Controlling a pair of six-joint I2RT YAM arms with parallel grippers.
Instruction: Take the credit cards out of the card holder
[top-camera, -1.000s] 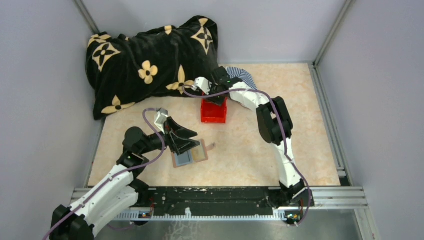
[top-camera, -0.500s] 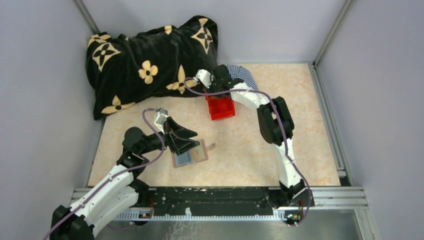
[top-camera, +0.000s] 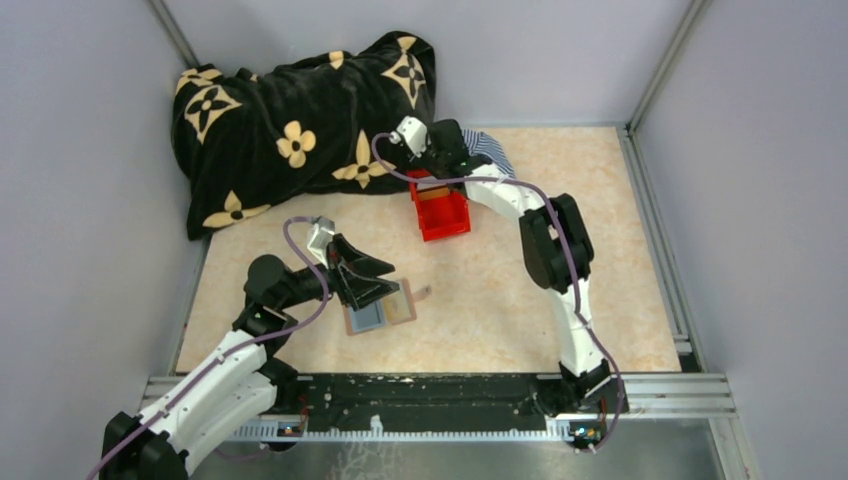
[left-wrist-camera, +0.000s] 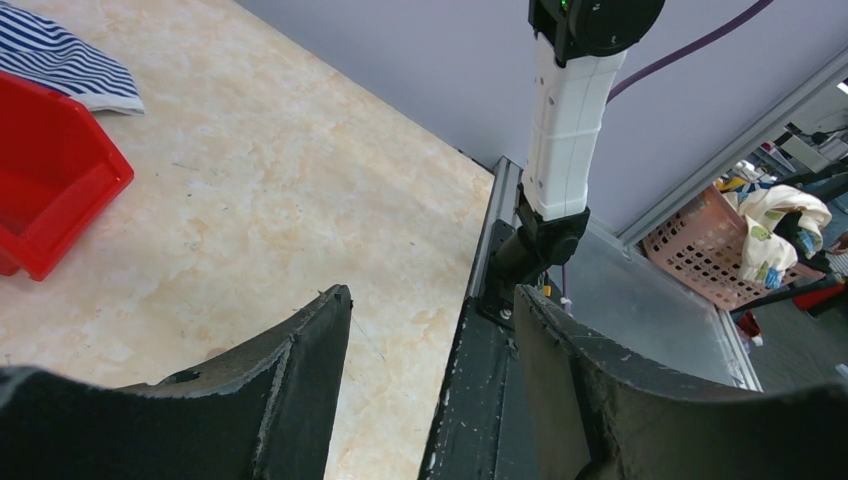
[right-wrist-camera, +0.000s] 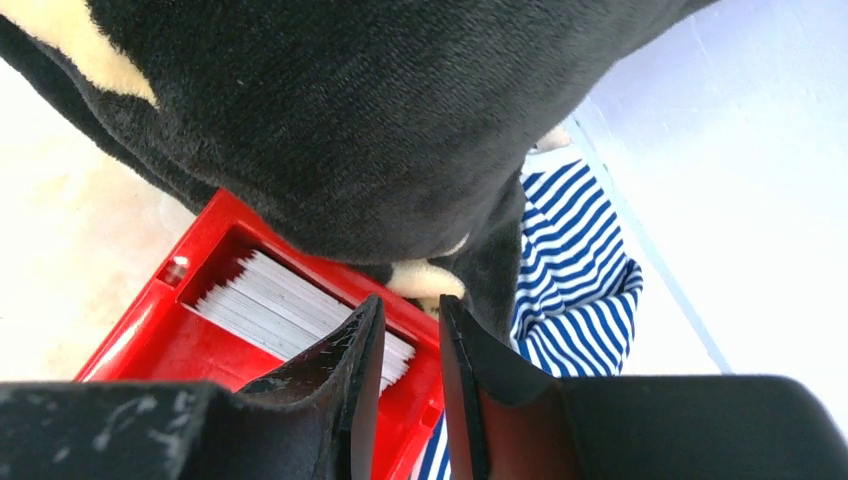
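Observation:
The card holder (top-camera: 378, 316) lies open on the table, showing a grey-blue panel and an orange-tan one. My left gripper (top-camera: 393, 279) hovers over its far edge, open and empty; the left wrist view shows table and the dark rail at its edge between the left gripper's (left-wrist-camera: 430, 295) jaws. A stack of pale grey credit cards (right-wrist-camera: 290, 310) stands in the red bin (right-wrist-camera: 170, 350), and an orange-tan card (top-camera: 432, 195) shows there from above. My right gripper (top-camera: 428, 172) is above the bin's far end. The right gripper's (right-wrist-camera: 411, 300) jaws stand a narrow gap apart with nothing between them.
A black flowered blanket (top-camera: 300, 120) is heaped at the back left, touching the red bin's (top-camera: 452, 228) far rim. A blue-striped cloth (top-camera: 487, 150) lies behind the bin. Grey walls enclose the table on three sides; a metal rail (top-camera: 440, 385) runs along the near edge.
My right gripper has risen from inside the bin toward its far end, and its jaws have narrowed. The bin has shifted slightly right. The left arm and card holder have not moved.

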